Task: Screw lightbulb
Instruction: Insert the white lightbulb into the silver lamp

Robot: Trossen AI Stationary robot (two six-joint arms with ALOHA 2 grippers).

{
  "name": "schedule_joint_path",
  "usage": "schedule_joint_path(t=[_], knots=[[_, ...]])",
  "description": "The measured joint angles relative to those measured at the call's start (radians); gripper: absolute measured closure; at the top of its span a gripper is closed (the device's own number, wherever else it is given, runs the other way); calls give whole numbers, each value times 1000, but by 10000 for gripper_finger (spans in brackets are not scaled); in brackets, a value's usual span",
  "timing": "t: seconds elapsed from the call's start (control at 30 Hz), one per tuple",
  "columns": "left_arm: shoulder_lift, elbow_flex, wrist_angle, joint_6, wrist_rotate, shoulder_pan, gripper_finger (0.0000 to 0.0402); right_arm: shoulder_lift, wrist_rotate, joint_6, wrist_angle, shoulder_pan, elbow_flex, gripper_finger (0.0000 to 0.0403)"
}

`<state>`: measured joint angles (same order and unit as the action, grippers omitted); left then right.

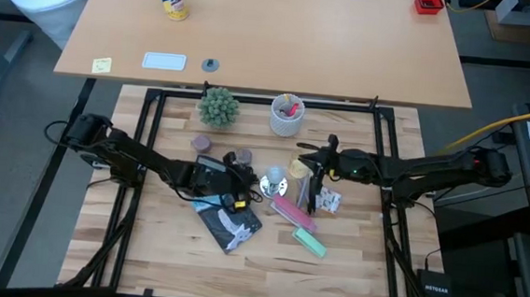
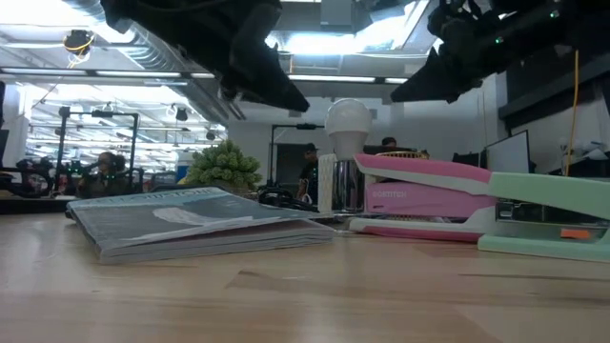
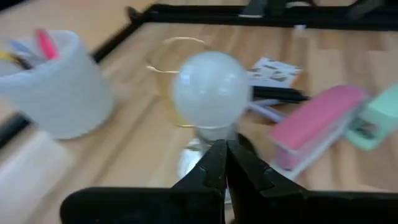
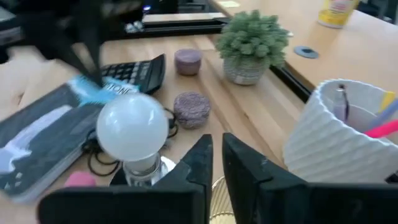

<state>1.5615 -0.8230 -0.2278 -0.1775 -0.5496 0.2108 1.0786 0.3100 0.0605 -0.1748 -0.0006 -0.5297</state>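
The lightbulb (image 1: 273, 182) is round and glossy white. It stands upright with its neck in a silvery base (image 2: 343, 186) on the table's middle, and a thin black cord (image 4: 99, 158) lies beside it. My left gripper (image 3: 225, 152) is shut and hovers just left of the bulb (image 3: 211, 87), pointing at its neck. In the low view its tips (image 2: 300, 103) stand clear of the bulb (image 2: 348, 119). My right gripper (image 4: 216, 158) hovers just right of and behind the bulb (image 4: 132, 127), its fingers a narrow gap apart and empty.
A book (image 1: 230, 223) and a calculator (image 1: 209, 175) lie left of the bulb. A pink stapler (image 1: 290, 212) and a green one (image 1: 310, 242) lie in front of it on the right. A white cup (image 1: 287, 114), a plant (image 1: 218, 106) and an amber glass (image 1: 299, 167) stand behind it.
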Motion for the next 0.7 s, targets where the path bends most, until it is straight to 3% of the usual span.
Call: schedule_joint_path(t=[0.23, 0.43, 0.7], knots=[[55, 0, -153, 37, 126, -1, 400, 76, -19, -15, -103, 0, 0, 348], [91, 0, -184, 46, 132, -8, 400, 200, -61, -30, -199, 0, -1, 348], [92, 0, -216, 44, 128, -39, 400, 229, -52, -32, -225, 0, -1, 347]])
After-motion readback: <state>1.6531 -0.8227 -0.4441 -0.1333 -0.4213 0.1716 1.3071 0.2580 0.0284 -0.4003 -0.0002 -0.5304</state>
